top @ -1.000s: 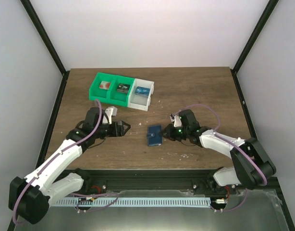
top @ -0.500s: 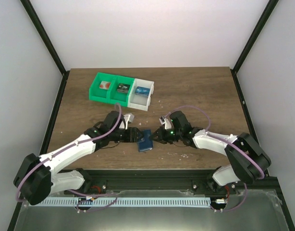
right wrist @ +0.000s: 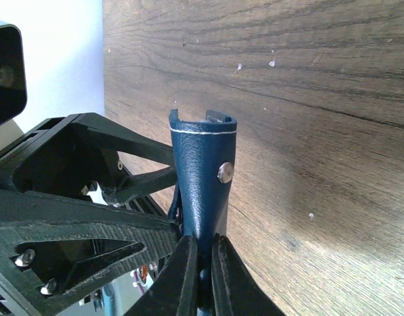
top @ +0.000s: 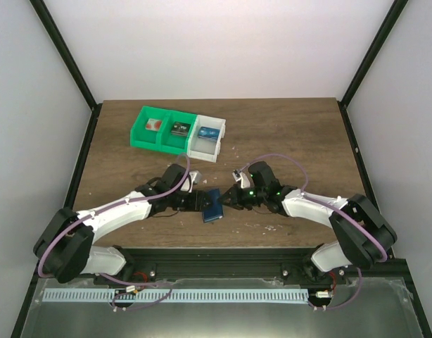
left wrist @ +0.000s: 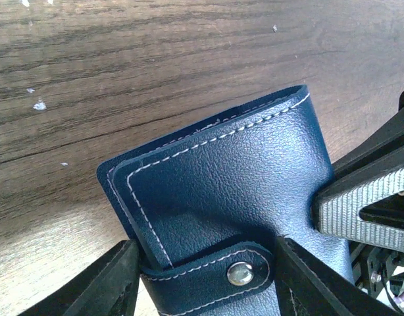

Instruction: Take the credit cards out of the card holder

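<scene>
Card holder (top: pixel 214 205) is closed, snap stud (left wrist: pixel 240 273) fastened on its strap (left wrist: pixel 202 280), and sits mid-bench between both arms, near the front edge. It's up on edge and tilted, with its shadow on the wood below; can't tell if the bottom edge touches the bench (top: pixel 286 134). Right gripper (top: pixel 231 198): jaws nearly together, clamped on the holder's thin edge; right wrist view shows both fingers (right wrist: pixel 185 270) pinching it from below the stud. Left gripper (top: pixel 199 203): jaws part-way in, straddling the strap end across the holder's width. Left wrist view has one finger (left wrist: pixel 113 283) flush on each side of the strap, but it isn't a grip yet. The right finger's ribbed pad shows at that frame's right edge, pressed on the holder's face. Green-and-white tray (top: pixel 175 143) is at the back left, well apart from the holder. It holds the red-and-white card (top: pixel 154 125) in the left green compartment, the dark card (top: pixel 179 129) in the middle one and the blue card (top: pixel 207 134) in the white one.
</scene>
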### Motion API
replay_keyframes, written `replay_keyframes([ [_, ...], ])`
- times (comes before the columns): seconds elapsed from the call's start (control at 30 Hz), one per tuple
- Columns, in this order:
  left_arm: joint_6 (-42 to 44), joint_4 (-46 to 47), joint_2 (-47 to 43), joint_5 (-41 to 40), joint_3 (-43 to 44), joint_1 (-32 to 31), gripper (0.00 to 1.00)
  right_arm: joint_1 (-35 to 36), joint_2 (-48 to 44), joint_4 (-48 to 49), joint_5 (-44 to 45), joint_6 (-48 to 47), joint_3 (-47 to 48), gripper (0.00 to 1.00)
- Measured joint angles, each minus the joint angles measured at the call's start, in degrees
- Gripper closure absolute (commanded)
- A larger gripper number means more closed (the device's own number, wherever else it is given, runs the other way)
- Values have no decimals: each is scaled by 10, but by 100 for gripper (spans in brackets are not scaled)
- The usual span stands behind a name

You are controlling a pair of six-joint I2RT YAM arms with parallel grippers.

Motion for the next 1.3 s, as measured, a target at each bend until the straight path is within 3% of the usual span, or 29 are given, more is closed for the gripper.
replay_keyframes([
  [0.47,18,8,14,-2,0,-3,61,0,3,3,-2,2,0,99],
  [1.3,54,-29,18,-32,4,-4,71,2,12,-23,22,-30,10,99],
])
